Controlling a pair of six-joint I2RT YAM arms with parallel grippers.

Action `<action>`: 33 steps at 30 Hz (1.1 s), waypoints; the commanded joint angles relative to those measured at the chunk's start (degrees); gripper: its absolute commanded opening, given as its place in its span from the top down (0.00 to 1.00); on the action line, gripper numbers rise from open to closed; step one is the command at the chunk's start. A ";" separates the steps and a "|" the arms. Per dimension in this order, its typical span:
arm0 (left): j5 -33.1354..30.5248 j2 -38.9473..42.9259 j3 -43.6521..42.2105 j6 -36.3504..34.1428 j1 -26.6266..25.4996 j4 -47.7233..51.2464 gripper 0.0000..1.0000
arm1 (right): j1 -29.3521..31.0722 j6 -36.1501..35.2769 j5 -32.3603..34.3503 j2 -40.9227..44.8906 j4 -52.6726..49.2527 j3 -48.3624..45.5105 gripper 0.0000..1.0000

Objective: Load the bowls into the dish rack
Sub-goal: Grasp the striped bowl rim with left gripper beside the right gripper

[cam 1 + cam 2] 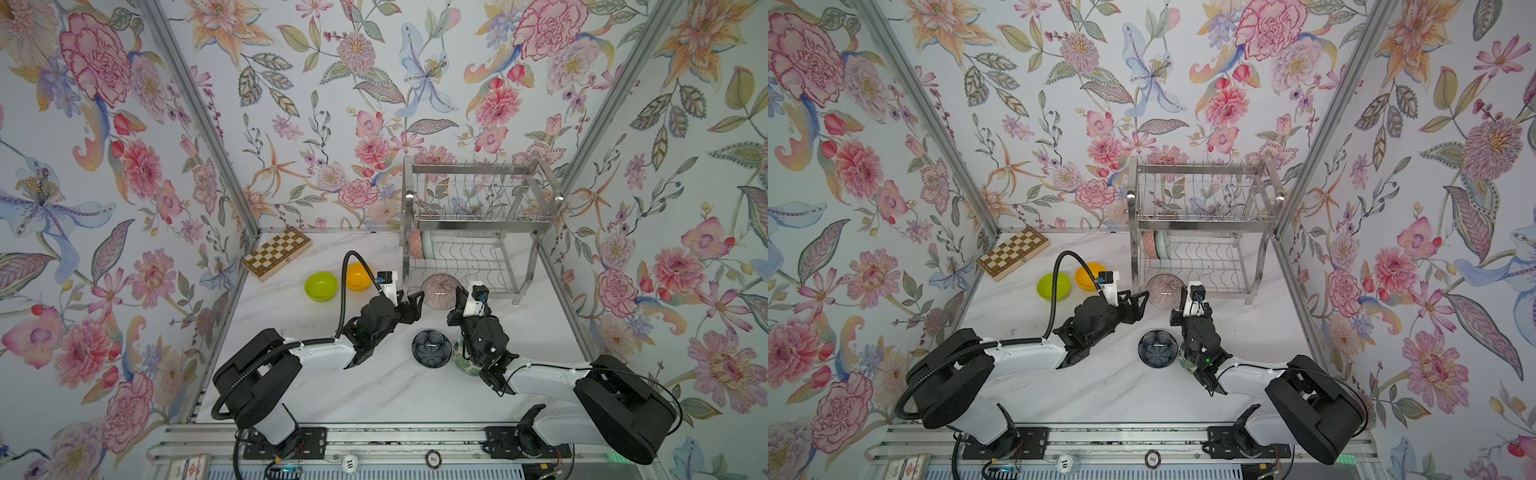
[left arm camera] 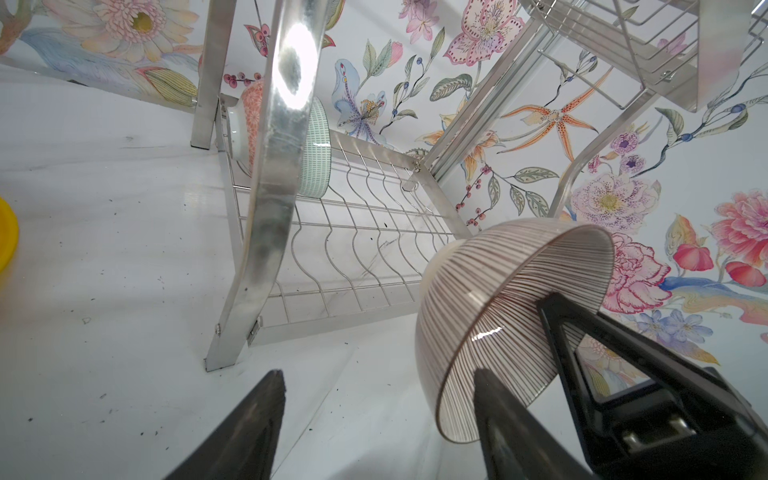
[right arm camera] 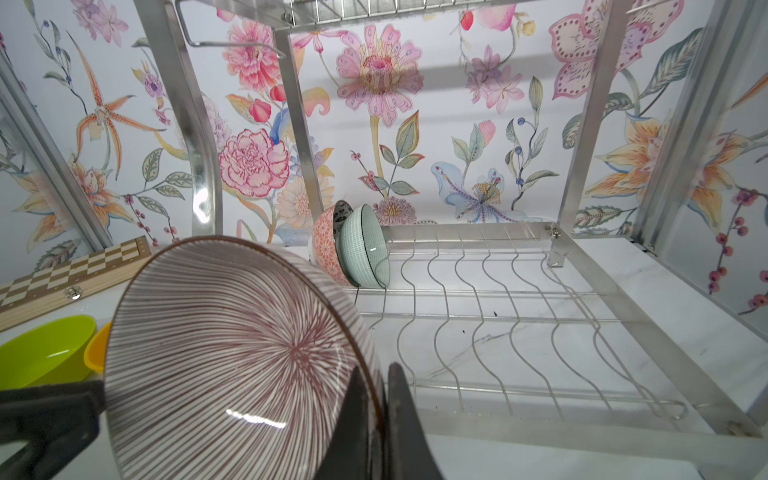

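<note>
A bowl striped in dark red (image 1: 440,291) (image 1: 1165,291) (image 3: 232,353) hangs tilted before the dish rack's (image 1: 478,224) (image 1: 1204,226) lower shelf (image 3: 519,332), with my right gripper (image 3: 376,415) (image 1: 459,291) shut on its rim. My left gripper (image 2: 382,415) (image 1: 417,307) (image 1: 1142,307) stands open at the bowl's (image 2: 498,291) left side; one finger shows in front of its open mouth, and whether they touch I cannot tell. A coral-patterned bowl (image 3: 326,245) and a mint bowl (image 3: 365,253) (image 2: 316,153) stand on edge in the lower shelf.
On the table are a lime bowl (image 1: 321,286) (image 1: 1053,286), an orange-yellow bowl (image 1: 359,276) (image 1: 1088,276), a navy flower bowl (image 1: 431,348) (image 1: 1158,348) and a leaf-patterned bowl (image 1: 463,359) half under my right arm. A wooden chessboard (image 1: 276,252) lies at the back left.
</note>
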State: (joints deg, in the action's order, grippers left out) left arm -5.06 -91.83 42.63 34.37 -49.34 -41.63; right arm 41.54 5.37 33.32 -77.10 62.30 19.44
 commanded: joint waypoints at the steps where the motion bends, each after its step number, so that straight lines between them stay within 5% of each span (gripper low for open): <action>1: -2.51 -0.98 2.56 -1.94 -0.80 0.32 0.27 | 0.67 -0.70 0.35 0.04 3.12 2.19 1.00; 13: -4.39 -4.99 6.19 -1.68 -0.96 3.42 0.56 | 3.01 -3.14 -2.28 0.90 6.54 1.05 1.00; 26: -4.59 -4.50 5.55 -1.58 -1.44 2.68 0.98 | 3.10 -3.10 -4.21 0.94 2.10 2.56 0.92; 33: -6.06 -3.11 4.02 -1.79 -1.47 0.07 1.00 | 2.86 -2.39 -6.22 1.31 -0.41 3.47 0.75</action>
State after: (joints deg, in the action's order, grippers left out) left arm -9.54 -96.27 47.22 32.34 -50.54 -37.36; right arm 44.60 1.93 28.69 -77.03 61.82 20.97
